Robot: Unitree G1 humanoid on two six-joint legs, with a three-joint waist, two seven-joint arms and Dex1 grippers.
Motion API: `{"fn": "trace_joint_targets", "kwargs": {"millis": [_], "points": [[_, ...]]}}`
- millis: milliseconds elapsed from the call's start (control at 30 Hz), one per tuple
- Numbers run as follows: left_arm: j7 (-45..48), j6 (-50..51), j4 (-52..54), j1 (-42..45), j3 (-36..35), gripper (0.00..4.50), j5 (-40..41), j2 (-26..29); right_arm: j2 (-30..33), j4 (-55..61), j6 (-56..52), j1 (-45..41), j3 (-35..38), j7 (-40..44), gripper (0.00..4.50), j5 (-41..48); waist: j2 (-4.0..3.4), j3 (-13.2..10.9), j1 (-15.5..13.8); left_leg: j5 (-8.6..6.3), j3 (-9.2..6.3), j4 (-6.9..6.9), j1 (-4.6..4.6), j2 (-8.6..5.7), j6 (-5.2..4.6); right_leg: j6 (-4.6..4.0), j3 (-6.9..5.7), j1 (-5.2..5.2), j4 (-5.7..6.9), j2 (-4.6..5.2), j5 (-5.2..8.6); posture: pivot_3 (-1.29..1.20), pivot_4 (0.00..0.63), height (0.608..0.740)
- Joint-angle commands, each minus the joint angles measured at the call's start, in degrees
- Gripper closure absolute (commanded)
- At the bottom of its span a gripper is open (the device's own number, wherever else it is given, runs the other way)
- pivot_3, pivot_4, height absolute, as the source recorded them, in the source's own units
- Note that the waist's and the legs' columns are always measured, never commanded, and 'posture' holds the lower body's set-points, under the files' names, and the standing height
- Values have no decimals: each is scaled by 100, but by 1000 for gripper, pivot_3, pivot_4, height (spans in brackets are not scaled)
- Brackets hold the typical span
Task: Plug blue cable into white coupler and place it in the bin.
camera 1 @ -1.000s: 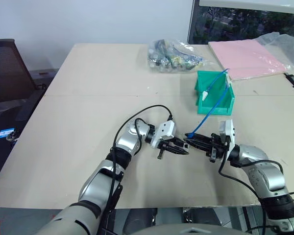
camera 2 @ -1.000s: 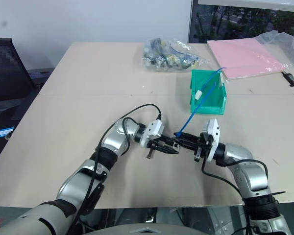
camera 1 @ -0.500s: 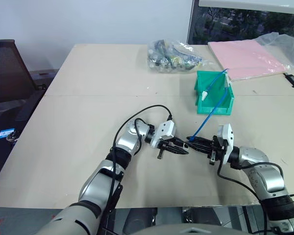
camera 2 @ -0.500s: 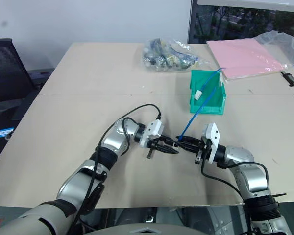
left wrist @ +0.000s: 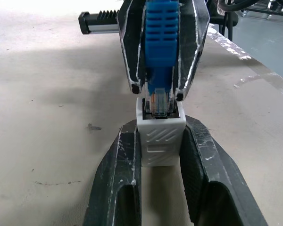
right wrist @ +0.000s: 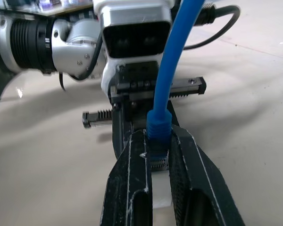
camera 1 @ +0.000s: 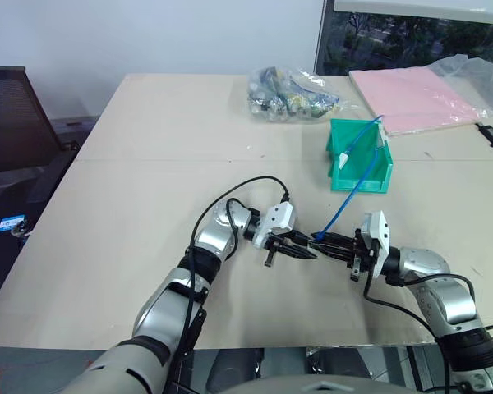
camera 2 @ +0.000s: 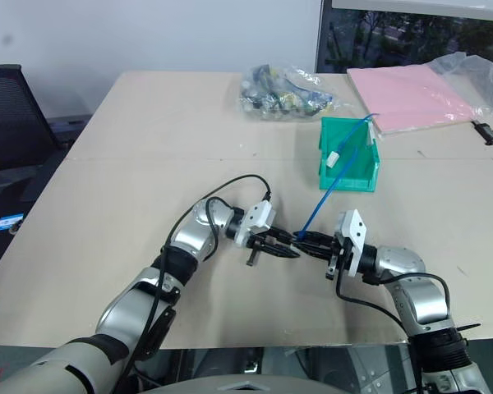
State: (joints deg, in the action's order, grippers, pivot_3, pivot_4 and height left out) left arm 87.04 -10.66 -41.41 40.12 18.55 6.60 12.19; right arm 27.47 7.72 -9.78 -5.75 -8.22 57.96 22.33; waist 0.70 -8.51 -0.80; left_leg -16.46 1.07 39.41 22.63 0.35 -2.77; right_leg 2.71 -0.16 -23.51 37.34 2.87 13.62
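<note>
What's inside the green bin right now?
The green bin holds the far end of the blue cable, with a white end piece. The bin's floor behind the front lip is hidden.

In the head views, the tiny white plastic coupler is too small to make out between the two grippers' black fingers — it is clear in the left wrist view alone. There the clear plug's tip sits at the socket mouth, but how deep it goes is hidden by the coupler's wall. The thin light-blue cable passes over the small green plastic bin's front wall — its far end is in the bin.
</note>
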Motion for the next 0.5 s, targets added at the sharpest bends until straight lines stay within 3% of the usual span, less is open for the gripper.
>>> {"fn": "trace_joint_targets", "kwargs": {"millis": [33,400,467,500], "points": [[37,-6,-148,-100,111,3982,-119,-32,326,-68,-440,205,-314,-157,4500,-522,0,6,0,0,0,0,0,0,0,0,0,0,0,0,0,0,150,740],[-12,-14,-178,-111,89,3982,-147,-95,462,-736,-1987,273,-888,-267,4500,-475,39,150,7,-3,-11,-19,-99,7,-3,-5,-7,106,-35,-2,4,0,150,740],[-21,-20,-190,-108,82,3982,-160,-109,497,-750,-1960,225,-942,-192,4500,-486,46,178,7,-4,-11,-20,-99,7,-3,-5,-7,107,-37,-1,4,0,150,740],[-27,-16,-184,-114,73,3982,-164,-111,202,-635,-1708,158,-634,-192,4500,-121,46,183,7,-4,-12,-21,-99,8,-4,-5,-7,107,-39,-1,4,0,150,740]]}}
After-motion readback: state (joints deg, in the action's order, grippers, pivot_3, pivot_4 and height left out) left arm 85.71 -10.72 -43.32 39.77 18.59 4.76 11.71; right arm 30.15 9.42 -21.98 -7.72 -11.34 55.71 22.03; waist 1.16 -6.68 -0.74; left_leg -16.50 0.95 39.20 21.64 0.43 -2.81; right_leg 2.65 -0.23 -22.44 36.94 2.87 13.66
